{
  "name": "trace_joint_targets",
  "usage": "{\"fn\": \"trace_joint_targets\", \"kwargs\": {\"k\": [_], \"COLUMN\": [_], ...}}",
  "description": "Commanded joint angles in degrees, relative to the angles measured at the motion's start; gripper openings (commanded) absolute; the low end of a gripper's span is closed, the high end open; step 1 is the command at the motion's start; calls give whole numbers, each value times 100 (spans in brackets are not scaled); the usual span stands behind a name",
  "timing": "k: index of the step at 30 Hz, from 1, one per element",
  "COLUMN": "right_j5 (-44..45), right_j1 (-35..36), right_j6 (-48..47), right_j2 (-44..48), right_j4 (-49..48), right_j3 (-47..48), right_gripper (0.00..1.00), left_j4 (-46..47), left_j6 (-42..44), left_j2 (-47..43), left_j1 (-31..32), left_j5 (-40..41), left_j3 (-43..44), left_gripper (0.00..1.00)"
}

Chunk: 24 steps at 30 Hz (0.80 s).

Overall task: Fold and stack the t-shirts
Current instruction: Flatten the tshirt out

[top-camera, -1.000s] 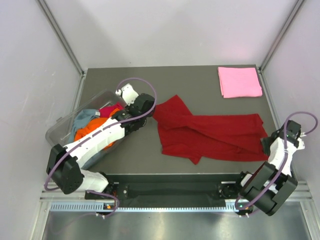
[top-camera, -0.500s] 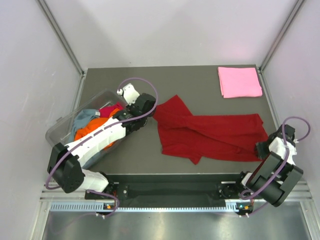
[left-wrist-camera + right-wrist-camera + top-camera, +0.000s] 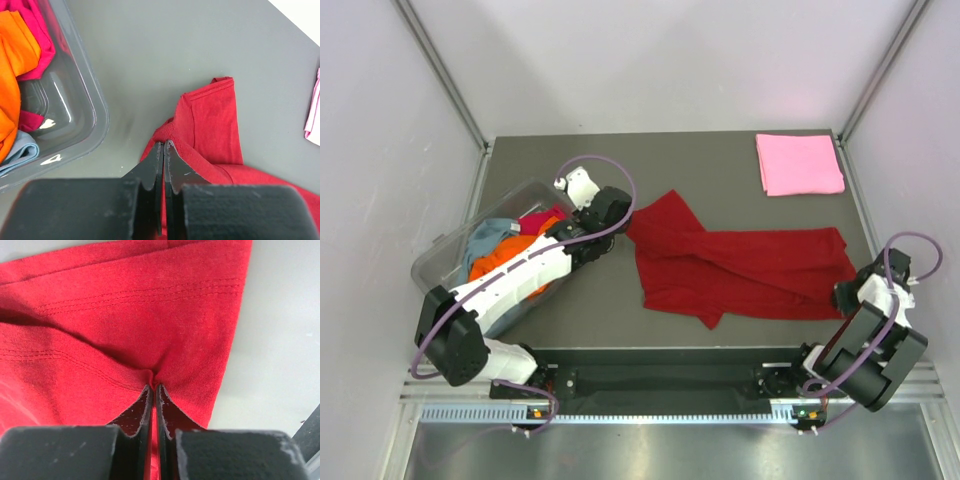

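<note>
Dark red t-shirt [image 3: 740, 270]: position? — Operator

It lies unfolded and rumpled across the middle of the table [image 3: 570, 160], stretched between the 2 arms. A hemmed flap at its left end points toward the far edge. — Technician

State of the left gripper [image 3: 164, 145]? — Operator

Its fingers are pressed together, pinching the left edge of the dark red t-shirt. The cloth bunches at the tips. The pinch point is near the corner of the clear plastic tub [image 3: 445, 255]. — Technician

State of the right gripper [image 3: 152, 386]? — Operator

Its fingers are pressed together on the right end of the same shirt, below 2 double-stitched seam lines. The fabric puckers where the tips meet, close to the right edge of the table. — Technician

Other garments? — Operator

1 light pink t-shirt [image 3: 799, 164] lies folded flat in the far right corner, well apart from the red one. The tub sits at an angle on the left side of the table and holds an orange shirt [image 3: 500, 262], a grey-blue shirt [image 3: 488, 235] and a magenta shirt [image 3: 545, 218], all bundled loosely. The left arm reaches across above the tub. — Technician
</note>
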<state>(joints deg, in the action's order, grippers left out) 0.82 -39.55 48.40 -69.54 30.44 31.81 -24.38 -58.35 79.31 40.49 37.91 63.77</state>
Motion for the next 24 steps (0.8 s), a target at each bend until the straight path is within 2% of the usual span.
{"fn": "trace_joint_targets", "kwargs": {"k": [1,7,16,20,24], "right_j5": [243,164,59,111,199], "right_j1": [-35,-18,254,675,1352], "right_j6": [3,-348,-534,-717,-1122], "right_j2": [186,783,1566,1417,401], "right_j4": [-275,-74,472,586,1165], "right_j3": [0,377,1669,2546,3777], "right_gripper": [0,0,0,0,0], "left_j4": [215,223,600,637,593], "left_j6": [69,402,1394,1817,2107], "left_j2": [-56,-73,-328,-162,154], "left_j1": [-32,-24,-24,-24,-102], "left_j5": [41,129,287,269,253], "left_j3": [136,338,821,1364,2042], "left_gripper": [0,0,0,0,0]}}
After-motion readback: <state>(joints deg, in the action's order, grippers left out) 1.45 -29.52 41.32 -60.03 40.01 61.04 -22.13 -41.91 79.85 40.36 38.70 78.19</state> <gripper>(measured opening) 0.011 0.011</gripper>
